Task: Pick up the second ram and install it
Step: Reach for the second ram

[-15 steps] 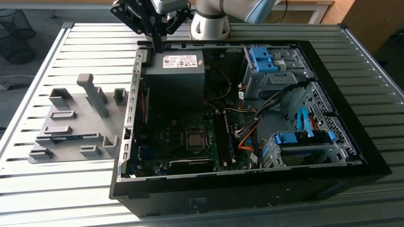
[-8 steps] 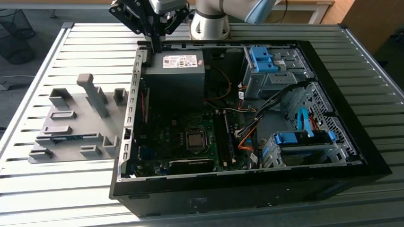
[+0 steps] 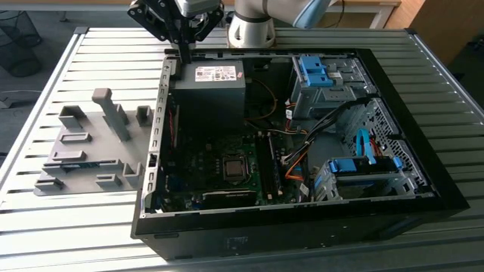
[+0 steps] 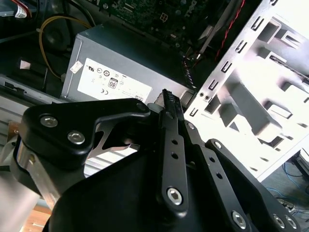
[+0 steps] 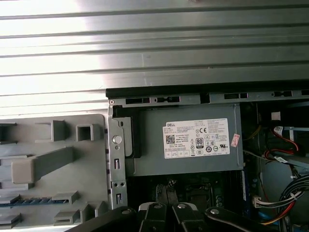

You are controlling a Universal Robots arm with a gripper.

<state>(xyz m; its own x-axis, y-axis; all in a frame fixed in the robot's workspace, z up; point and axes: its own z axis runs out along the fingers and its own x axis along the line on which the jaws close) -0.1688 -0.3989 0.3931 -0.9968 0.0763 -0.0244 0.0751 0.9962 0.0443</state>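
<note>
Open PC case (image 3: 302,226) on slatted table (image 3: 76,238), second ram (image 3: 73,165) lying in grey fixture (image 3: 94,148) beside the case at the exterior view's left, farther back gripper (image 3: 183,55) above power supply (image 3: 208,93), fingers pressed together, holding nothing.

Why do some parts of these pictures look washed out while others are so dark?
In the first wrist view, light glares off the slatted metal table, bleaching its ribs. In the second wrist view, the grey fixture is blown out nearly white, while the gripper, close to the lens, is dark. In the exterior view, the PC case interior sits in shadow against the bright table.
</note>
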